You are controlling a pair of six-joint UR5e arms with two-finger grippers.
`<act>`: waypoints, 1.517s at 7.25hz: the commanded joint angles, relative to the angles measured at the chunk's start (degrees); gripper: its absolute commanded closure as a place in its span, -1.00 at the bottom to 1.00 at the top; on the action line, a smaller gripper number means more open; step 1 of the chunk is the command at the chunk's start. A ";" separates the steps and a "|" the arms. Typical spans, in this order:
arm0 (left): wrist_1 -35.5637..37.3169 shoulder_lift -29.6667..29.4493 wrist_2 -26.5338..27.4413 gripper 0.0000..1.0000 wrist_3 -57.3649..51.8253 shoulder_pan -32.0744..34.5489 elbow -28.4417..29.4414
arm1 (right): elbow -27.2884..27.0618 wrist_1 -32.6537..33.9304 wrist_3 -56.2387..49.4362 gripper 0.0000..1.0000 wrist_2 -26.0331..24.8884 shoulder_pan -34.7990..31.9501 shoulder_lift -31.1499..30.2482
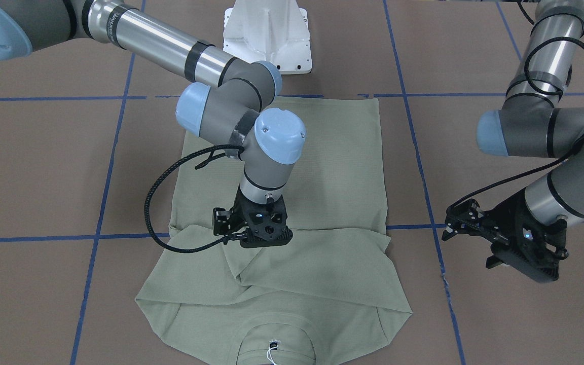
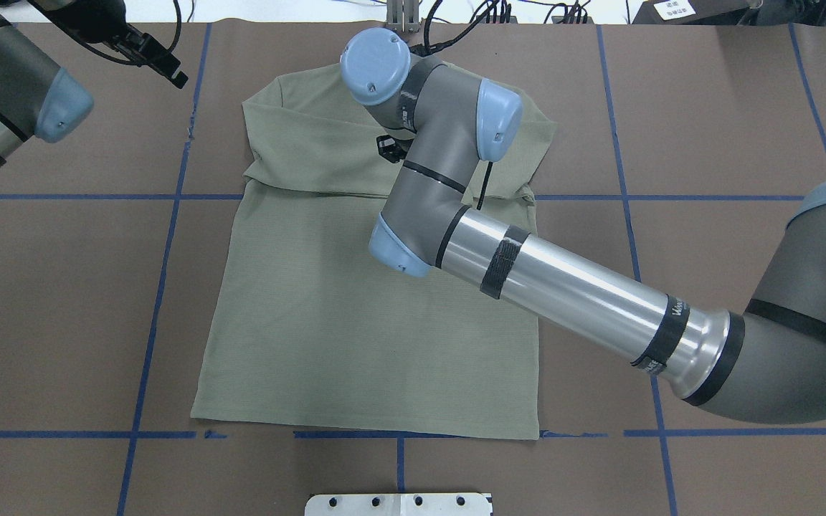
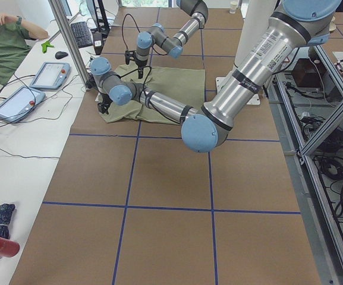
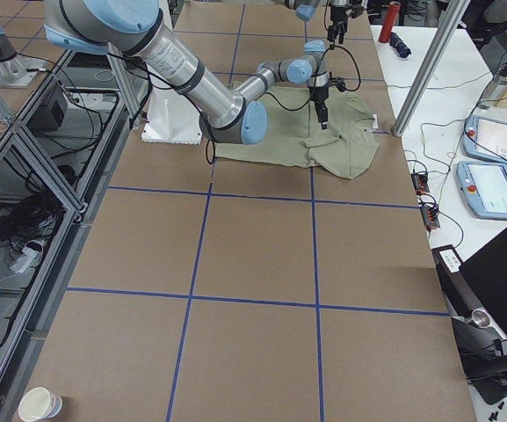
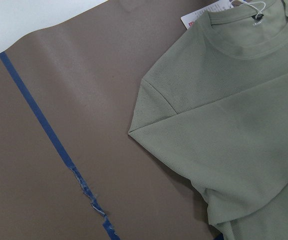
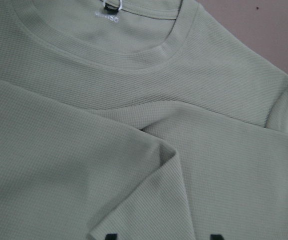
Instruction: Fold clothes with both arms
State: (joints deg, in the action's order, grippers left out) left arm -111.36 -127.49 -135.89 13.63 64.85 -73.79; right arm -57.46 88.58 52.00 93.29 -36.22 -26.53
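The clothes, one sage-green long-sleeved shirt (image 1: 322, 167) (image 2: 355, 315), lie flat on the brown table with the hem toward the robot's base. Both sleeves are folded across the chest. At the collar (image 5: 243, 35) (image 6: 134, 55) lies a white hang tag (image 1: 273, 350) (image 5: 203, 12). My right gripper (image 1: 259, 241) (image 6: 163, 236) hovers just over the crossed sleeves, open, with only fabric below it; the wrist hides it in the overhead view. Off the shirt's side, my left gripper (image 1: 454, 223) (image 2: 169, 68) hangs over bare table, its fingers apart and holding nothing.
The white pedestal base (image 1: 266, 35) (image 2: 399, 504) stands at the table's near edge. Blue tape lines (image 5: 49, 135) cross the brown surface. A side bench holds teach pendants (image 4: 490, 185), and a seated person (image 3: 5, 35) is beside it. A paper cup (image 4: 40, 404) stands on a table corner.
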 commanded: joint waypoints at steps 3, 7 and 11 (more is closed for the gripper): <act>0.00 0.14 0.01 -1.00 -0.01 0.01 -0.22 | 4.11 -5.26 0.91 -0.11 -3.55 2.29 1.04; -0.09 0.22 0.01 -1.00 -0.01 0.01 -0.22 | 4.81 -5.79 1.97 -0.10 -5.31 3.26 1.31; -0.09 0.22 -0.08 -1.00 -0.01 0.01 -0.83 | 5.61 -5.79 1.97 0.09 -6.10 3.52 1.31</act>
State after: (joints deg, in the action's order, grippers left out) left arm -111.45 -127.31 -135.96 13.62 64.83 -74.21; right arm -51.90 82.79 53.92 87.28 -32.68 -25.22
